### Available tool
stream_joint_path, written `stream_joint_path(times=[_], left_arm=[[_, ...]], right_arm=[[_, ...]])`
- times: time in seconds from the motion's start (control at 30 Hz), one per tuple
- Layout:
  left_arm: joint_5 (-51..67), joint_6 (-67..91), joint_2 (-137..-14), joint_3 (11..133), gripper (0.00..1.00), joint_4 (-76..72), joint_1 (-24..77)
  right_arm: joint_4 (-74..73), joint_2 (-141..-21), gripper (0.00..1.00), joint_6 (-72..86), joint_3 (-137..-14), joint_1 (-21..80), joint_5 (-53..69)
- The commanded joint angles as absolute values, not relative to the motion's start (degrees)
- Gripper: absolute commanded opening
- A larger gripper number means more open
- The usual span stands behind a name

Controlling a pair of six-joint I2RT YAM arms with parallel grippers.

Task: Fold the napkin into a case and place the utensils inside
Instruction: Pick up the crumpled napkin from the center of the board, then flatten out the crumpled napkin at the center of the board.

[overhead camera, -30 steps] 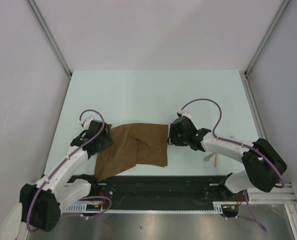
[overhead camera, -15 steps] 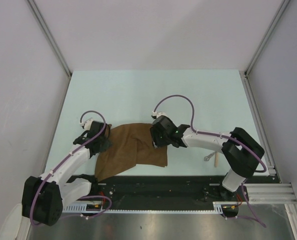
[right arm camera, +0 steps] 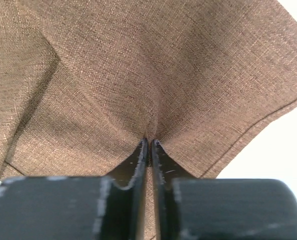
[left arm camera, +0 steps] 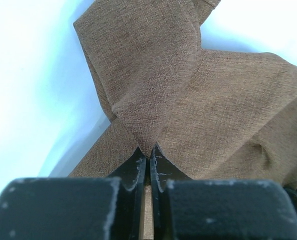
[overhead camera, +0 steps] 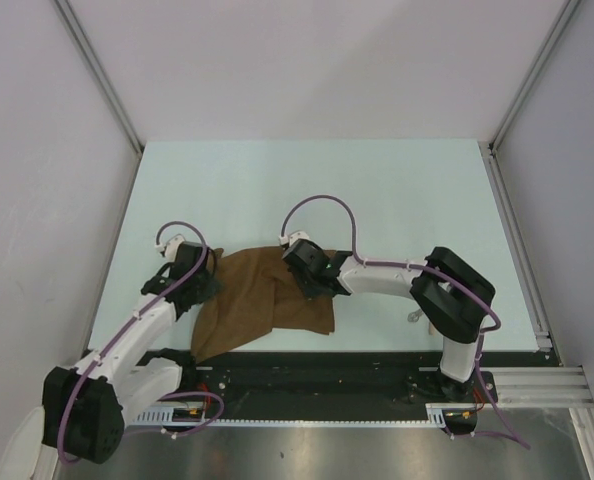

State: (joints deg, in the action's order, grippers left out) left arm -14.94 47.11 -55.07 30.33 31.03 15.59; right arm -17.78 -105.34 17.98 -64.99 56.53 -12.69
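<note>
The dark-brown napkin (overhead camera: 252, 305) lies rumpled on the pale table near the front edge, with one flap folded over its middle. My left gripper (overhead camera: 210, 278) is at its left edge and is shut on a raised fold of the napkin (left arm camera: 213, 100), pinched at the gripper's tips (left arm camera: 148, 150). My right gripper (overhead camera: 299, 278) is over the right part of the cloth. It is shut on a pinch of the napkin (right arm camera: 138, 65) at its tips (right arm camera: 149, 142). Of the utensils, only a small silver piece (overhead camera: 414, 316) shows beside the right arm's elbow.
The pale green table (overhead camera: 307, 190) is walled by grey panels at the left, back and right. A black rail (overhead camera: 317, 385) with both arm bases runs along the near edge. The right arm (overhead camera: 447, 295) arches across the table's right half.
The right gripper has moved left from the napkin's right edge onto the cloth and has shut on it. The left gripper has shut on the left fold. The napkin's right part still lies spread.
</note>
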Motion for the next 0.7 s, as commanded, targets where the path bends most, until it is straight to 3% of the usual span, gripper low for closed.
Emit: stream_joint_path(times=[0.0, 0.03, 0.43, 0.53, 0.67], left_arm=[[-14.2, 47.1, -52.8, 32.9, 0.0, 32.2, 14.7], [-14.0, 46.8, -52.4, 33.3, 0.0, 32.5, 14.7], [-1.1, 41.8, -40.3, 42.4, 0.0, 33.7, 13.7], [2.5, 42.9, -41.5, 45.3, 0.0, 30.6, 12.7], [10.6, 45.3, -52.4, 53.3, 0.0, 20.5, 9.7]], right_arm=[[-18.9, -103.6, 0.05, 16.5, -68.0, 57.1, -17.0], [-19.8, -102.8, 0.0, 16.4, -68.0, 57.1, -17.7], [-32.2, -80.3, 0.0, 17.3, -64.3, 56.3, -21.4], [-30.9, -76.6, 0.0, 17.1, -63.6, 50.5, -17.9], [-27.3, -77.8, 0.0, 12.5, -69.1, 36.0, -8.5]])
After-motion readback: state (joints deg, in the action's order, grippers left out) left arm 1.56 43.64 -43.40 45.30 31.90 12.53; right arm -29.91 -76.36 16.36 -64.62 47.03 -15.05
